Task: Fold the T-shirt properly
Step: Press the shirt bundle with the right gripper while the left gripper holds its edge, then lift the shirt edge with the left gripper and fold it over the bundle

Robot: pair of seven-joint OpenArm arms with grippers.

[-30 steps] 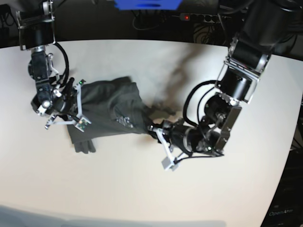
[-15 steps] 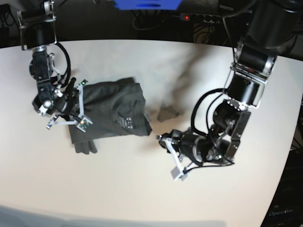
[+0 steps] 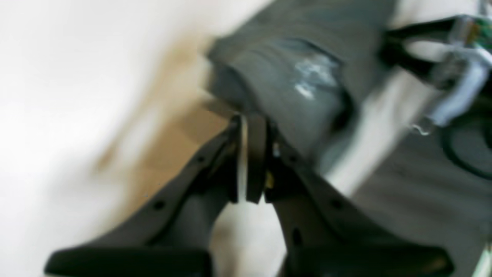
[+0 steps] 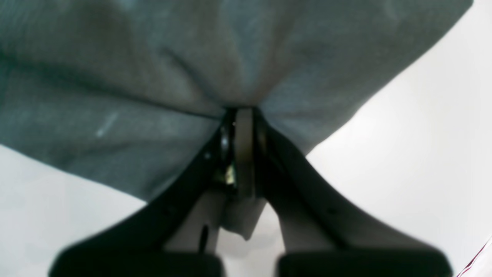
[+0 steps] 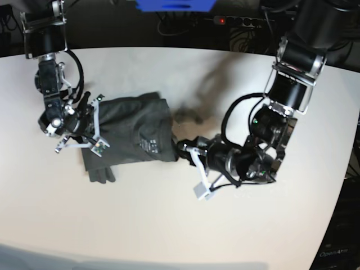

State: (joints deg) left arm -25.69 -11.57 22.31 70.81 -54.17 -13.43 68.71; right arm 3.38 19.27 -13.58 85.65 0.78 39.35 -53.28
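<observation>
The dark grey T-shirt [image 5: 129,132] lies folded into a compact bundle on the white table, with a white-printed label [image 5: 148,144] facing up and a sleeve end [image 5: 101,174] sticking out at the front left. My right gripper [image 5: 93,132] is shut on the shirt's left edge; in the right wrist view the T-shirt [image 4: 153,77] puckers at the closed right gripper [image 4: 242,111]. My left gripper [image 5: 181,148] is shut, its tips above the shirt's right edge. The left wrist view is blurred: the left gripper [image 3: 250,117] hovers above the T-shirt [image 3: 284,84], and no cloth shows between the fingers.
The white table [image 5: 169,225] reaches well beyond the shirt to the front and right. A blue object [image 5: 174,5] and a power strip [image 5: 236,21] sit behind the table's far edge. The left arm's bulky links [image 5: 281,107] hang over the table's right side.
Half a second ago the left gripper stood clear of the shirt, to its front right. It has moved back up-left to above the shirt's right edge. The right gripper has kept its grip and place.
</observation>
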